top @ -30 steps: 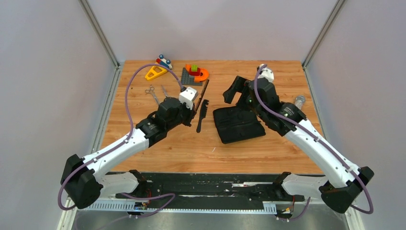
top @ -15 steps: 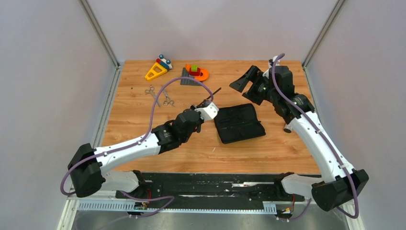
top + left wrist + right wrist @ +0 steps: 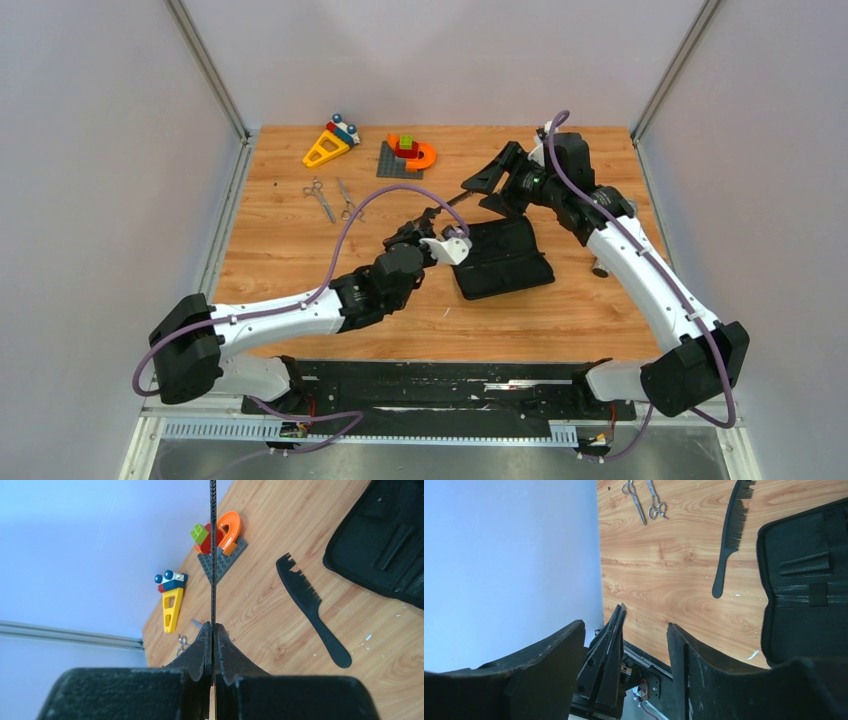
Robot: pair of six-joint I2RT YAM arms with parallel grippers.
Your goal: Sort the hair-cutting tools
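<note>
My left gripper [image 3: 432, 218] [image 3: 213, 627] is shut on a slim black comb [image 3: 452, 203] [image 3: 213, 555] and holds it in the air, edge-on, pointing at the right gripper. My right gripper [image 3: 481, 194] [image 3: 624, 627] is open, with the far end of that comb [image 3: 608, 655] between its fingers, closer to the left one. A second black comb with a notched end [image 3: 310, 605] [image 3: 731, 530] lies on the wood beside the open black case [image 3: 500, 258]; the left arm hides it in the top view. Two silver scissors [image 3: 320, 197] [image 3: 346, 203] [image 3: 634, 495] lie at the back left.
Colourful toy blocks [image 3: 408, 153] and a yellow toy [image 3: 324, 150] stand at the back of the table [image 3: 560, 320]. A clear tube [image 3: 600, 268] lies right of the case, under the right arm. Grey walls close in the sides.
My left gripper has turned the slim comb to the right. My right gripper has swung down and left until its open fingers are round the comb's end.
</note>
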